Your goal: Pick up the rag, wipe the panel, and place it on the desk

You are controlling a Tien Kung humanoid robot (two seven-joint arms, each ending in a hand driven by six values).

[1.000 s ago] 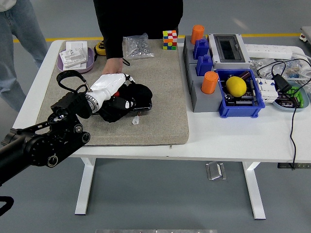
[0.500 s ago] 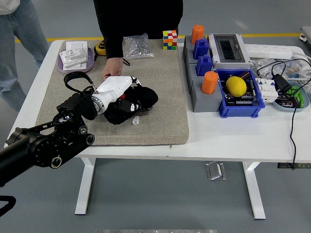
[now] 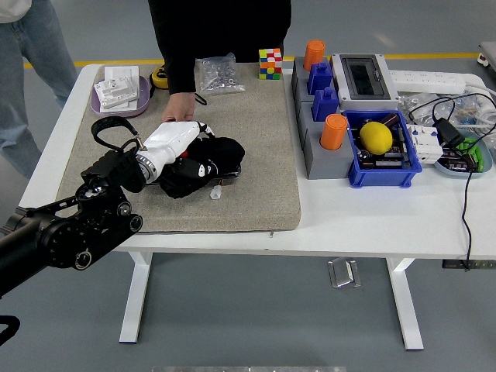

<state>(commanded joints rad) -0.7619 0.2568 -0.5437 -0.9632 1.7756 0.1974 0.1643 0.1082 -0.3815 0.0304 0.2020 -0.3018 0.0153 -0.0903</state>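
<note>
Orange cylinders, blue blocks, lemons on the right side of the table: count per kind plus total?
Orange cylinders: 2, far one and near one
Blue blocks: 2, far one and near one
Lemon: 1, in the blue bin
Total: 5

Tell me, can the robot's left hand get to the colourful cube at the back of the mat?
Probably not right now. The left hand is shut on the black rag, pressing it on the panel. The cube sits apart at the mat's far edge, with nothing between them.
</note>
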